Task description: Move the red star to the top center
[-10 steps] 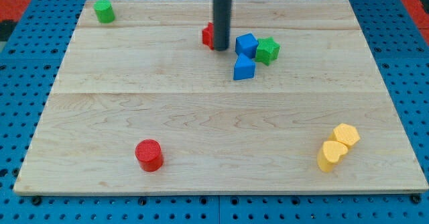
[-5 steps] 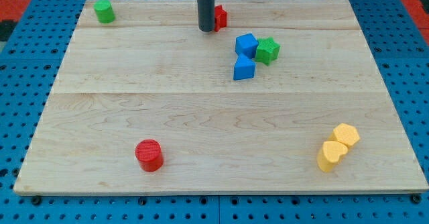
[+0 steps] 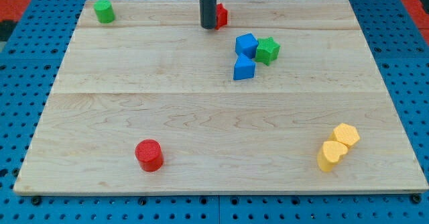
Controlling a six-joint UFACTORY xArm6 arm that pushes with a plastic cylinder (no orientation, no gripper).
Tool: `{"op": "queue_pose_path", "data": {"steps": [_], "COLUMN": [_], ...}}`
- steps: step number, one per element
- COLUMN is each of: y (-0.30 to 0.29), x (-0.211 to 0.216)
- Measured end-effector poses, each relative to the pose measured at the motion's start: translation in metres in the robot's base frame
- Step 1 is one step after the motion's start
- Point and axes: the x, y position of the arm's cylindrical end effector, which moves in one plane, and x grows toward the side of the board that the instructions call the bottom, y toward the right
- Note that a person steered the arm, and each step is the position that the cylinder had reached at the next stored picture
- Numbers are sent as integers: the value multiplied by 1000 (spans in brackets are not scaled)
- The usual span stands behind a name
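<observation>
red cylinder (image 3: 149,155): lower left of the frame, standing alone, well clear of the work.
yellow blocks (image 3: 337,147): lower right, two touching each other; shapes read as rounded or hex, can't tell exactly. Not involved.
blue blocks (image 3: 245,56): two, right of centre in the upper half, one just below the other, touching or nearly so; lower one looks wedge-like.
green block, right (image 3: 267,50): ridged, star-like, pressed against the upper blue block's right side. Cluster sits below and right of the target, out of the push line.
my tip (image 3: 208,27): upper centre, on the board, touching or just beside the red star's left side. Rod hides part of the star.
fingers: none on this rig, just a bare rod, so nothing to open or close.
red star (image 3: 220,15): upper centre of the frame, near the board's top edge. Judgement: essentially at goal; any further shove risks pushing it off the top.
green block, left (image 3: 103,11): upper left corner, alone.
board (image 3: 201,110): wooden, on a blue pegboard.
</observation>
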Motion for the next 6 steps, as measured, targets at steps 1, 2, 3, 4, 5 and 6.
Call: {"op": "queue_pose_path", "data": {"steps": [1, 2, 3, 4, 5, 6], "y": [61, 77, 94, 98, 98, 71], "x": [-8, 22, -28, -42, -42, -48]}}
